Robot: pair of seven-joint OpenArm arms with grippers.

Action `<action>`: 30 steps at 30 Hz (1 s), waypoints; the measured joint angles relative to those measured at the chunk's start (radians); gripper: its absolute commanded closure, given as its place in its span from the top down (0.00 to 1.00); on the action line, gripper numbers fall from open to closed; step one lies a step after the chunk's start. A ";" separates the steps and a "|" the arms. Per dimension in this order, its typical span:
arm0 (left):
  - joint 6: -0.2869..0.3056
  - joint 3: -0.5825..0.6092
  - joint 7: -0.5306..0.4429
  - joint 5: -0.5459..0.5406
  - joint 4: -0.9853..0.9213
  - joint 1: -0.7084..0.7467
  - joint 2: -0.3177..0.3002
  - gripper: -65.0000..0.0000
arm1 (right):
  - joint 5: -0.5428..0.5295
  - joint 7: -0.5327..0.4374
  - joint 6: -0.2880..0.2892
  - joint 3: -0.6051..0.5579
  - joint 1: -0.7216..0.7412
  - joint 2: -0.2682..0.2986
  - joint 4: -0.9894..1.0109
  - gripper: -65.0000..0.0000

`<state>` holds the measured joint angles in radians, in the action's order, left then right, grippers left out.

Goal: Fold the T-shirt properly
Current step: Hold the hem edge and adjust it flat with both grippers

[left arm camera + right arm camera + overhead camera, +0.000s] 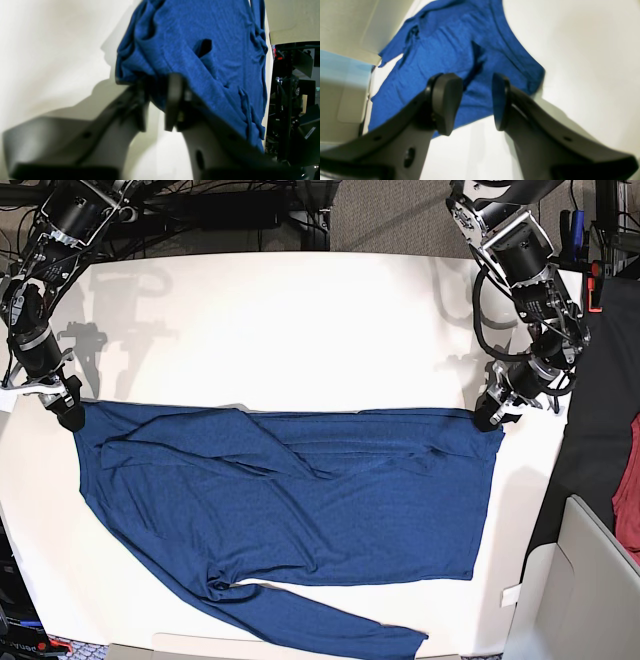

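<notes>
White counter (300, 320) is carrying the T-shirt (300, 500) spread flat, left pincer (157, 100) is closing narrow on its far corner, right pincer (476, 100) is hovering wide over the opposite corner, likely needing to pinch before lifting both.

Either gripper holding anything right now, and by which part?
Left gripper pinches the T-shirt at its far corner. Right gripper is open over the opposite corner, fingers gripping nothing.

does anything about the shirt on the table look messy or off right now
Yes. The dark blue long-sleeved knit shirt lies unevenly on the white table: one sleeve trails off diagonally at its near edge, and folds bunch across its upper middle.
</notes>
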<state>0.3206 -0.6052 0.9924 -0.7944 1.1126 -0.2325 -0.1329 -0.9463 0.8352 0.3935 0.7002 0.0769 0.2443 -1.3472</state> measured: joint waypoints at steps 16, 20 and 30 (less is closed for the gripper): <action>-0.011 0.000 0.055 0.005 0.048 0.014 0.005 0.00 | 0.129 0.026 -0.195 -0.002 0.032 -0.013 0.006 0.38; -0.011 0.000 0.055 0.008 0.048 0.014 0.005 0.00 | 0.143 0.025 -0.233 -0.003 0.056 -0.011 0.035 0.38; -0.011 0.000 0.055 0.008 0.048 0.014 0.005 0.00 | 0.135 0.008 -0.234 -0.003 0.130 -0.032 0.161 0.38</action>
<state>0.3099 -0.6052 1.0473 -0.7860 1.1610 -0.2188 -0.1276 -0.8108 0.8429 0.1593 0.6971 0.2070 0.2127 -1.1862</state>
